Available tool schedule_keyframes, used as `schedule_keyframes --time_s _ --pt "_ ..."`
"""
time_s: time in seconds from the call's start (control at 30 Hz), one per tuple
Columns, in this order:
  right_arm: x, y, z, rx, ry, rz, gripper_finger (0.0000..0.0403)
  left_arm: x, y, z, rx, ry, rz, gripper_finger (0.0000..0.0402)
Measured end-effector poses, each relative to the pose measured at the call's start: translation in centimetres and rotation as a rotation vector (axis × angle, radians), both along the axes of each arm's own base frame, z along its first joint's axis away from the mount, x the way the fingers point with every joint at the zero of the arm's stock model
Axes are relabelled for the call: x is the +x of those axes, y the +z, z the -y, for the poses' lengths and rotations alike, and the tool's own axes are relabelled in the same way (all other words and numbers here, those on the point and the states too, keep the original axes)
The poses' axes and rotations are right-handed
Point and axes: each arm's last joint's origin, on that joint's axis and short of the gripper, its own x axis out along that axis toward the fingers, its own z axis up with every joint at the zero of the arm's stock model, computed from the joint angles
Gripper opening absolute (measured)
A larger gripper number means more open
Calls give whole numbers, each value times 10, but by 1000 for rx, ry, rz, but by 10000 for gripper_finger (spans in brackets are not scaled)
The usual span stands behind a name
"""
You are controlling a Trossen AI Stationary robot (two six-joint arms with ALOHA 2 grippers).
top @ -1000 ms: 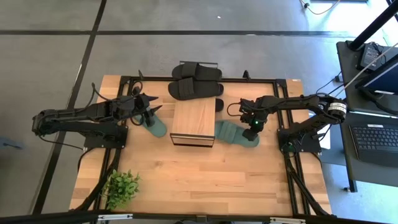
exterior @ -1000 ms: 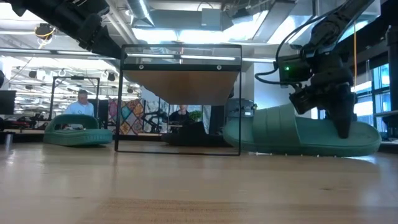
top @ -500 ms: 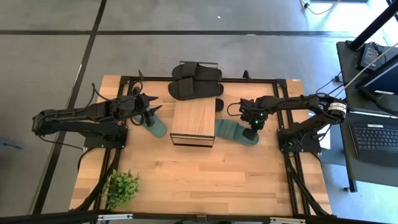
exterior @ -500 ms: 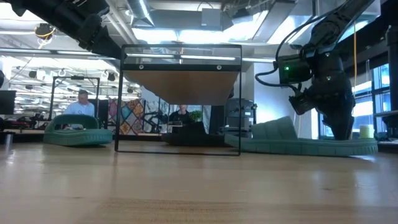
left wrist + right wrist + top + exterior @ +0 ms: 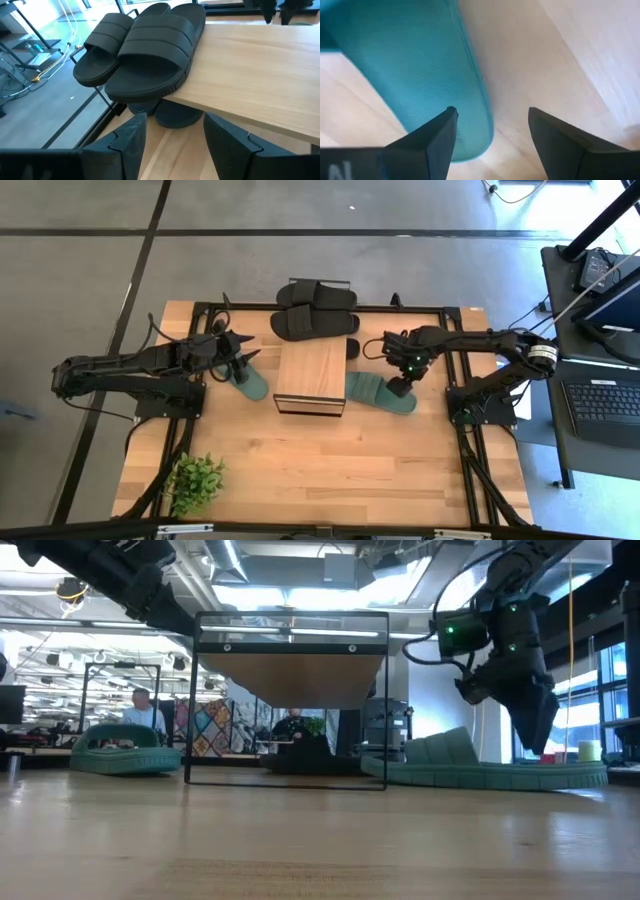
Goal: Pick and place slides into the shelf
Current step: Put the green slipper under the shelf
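The shelf [image 5: 312,376] stands mid-table, and its plank shows from below in the low view [image 5: 290,690]. One dark green slide [image 5: 378,392] lies flat on its sole to the right of the shelf [image 5: 480,773]. My right gripper [image 5: 403,383] hangs open just above its heel end [image 5: 420,75], with the fingertips [image 5: 538,745] clear of it. A second green slide [image 5: 252,383] lies to the left of the shelf. My left gripper [image 5: 238,355] hovers open near it [image 5: 175,145]. Two black slides [image 5: 150,50] rest on the plank's far end and overhang its edge. Another black slide [image 5: 175,114] lies beneath them.
A small potted plant [image 5: 195,480] stands at the table's near left corner. A black frame rims the table [image 5: 455,310]. Bare wood lies between the shelf and the near edge [image 5: 330,465]. People show in the room beyond [image 5: 140,705].
The right green slide stood tipped up under my right gripper a second ago and has dropped flat onto its sole. My right gripper has since risen off it and drawn slightly toward the far edge. My left arm has kept still.
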Motion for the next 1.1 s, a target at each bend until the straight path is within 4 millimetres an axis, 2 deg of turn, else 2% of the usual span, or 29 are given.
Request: schedule_keyframes --time_s 0.13,0.23,0.43,0.57,0.8,1.1 --pt "-4 13 -2 -3 -180 -16 243 -1 -2 0 -10 3 -21 189" --pt "-10 25 -7 -69 -276 -1 243 -1 -3 0 -30 13 -11 189" --pt "-29 55 -33 -121 -468 67 243 -1 -3 0 -50 23 3 189" --pt "-35 66 -51 -142 -580 121 243 -1 -3 0 -50 23 3 189" --pt "-34 65 -82 -92 -736 90 243 -1 -3 0 -50 23 3 189" --pt "-34 54 -115 -150 -959 -43 243 -3 -5 1 -56 24 -30 189"
